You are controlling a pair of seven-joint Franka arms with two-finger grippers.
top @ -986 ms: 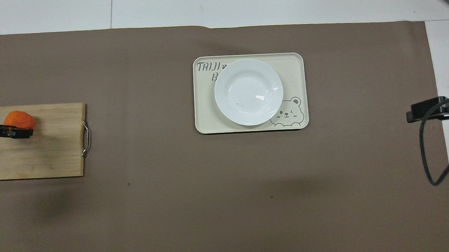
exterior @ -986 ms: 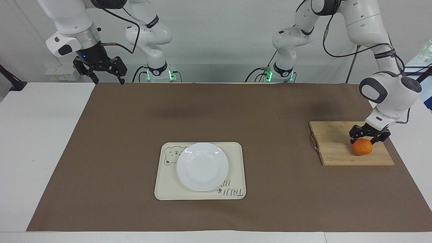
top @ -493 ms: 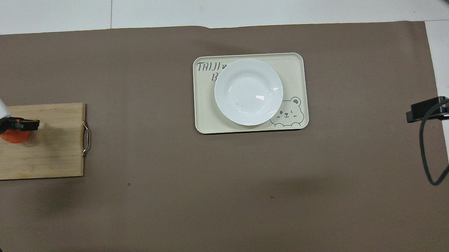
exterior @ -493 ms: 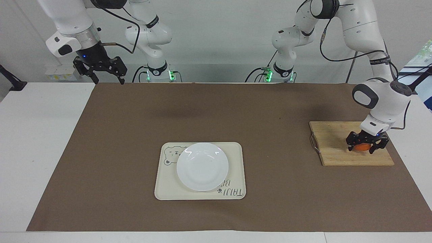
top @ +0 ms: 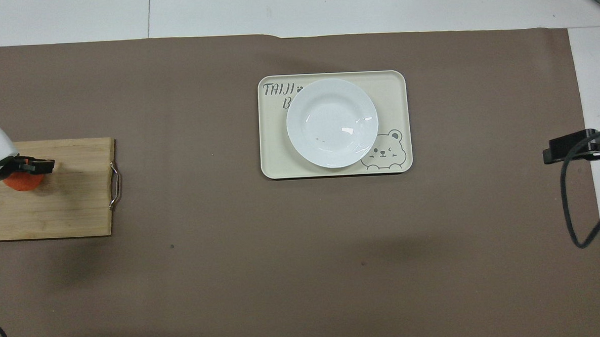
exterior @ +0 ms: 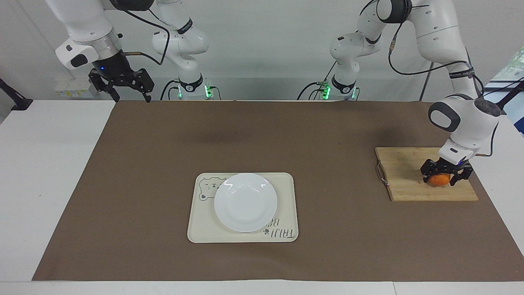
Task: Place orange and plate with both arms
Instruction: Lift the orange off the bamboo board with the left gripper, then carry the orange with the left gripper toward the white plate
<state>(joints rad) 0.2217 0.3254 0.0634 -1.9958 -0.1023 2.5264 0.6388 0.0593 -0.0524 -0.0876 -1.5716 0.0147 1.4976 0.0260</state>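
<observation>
Orange (exterior: 440,180) sits on the wooden board (exterior: 403,176) at the left arm's end of the table, the left gripper (exterior: 446,175) down around it with fingers either side, while the plate (exterior: 245,202) rests on the cream tray (exterior: 286,192) and the right gripper (exterior: 121,87) waits spread open over the mat's corner.

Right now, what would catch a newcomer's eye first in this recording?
The orange, the one bright thing, sits on the wooden cutting board at the left arm's end of the table, with the left gripper down around it. Mid-table, the white plate lies on a cream bear tray. The right gripper waits raised, open.
</observation>
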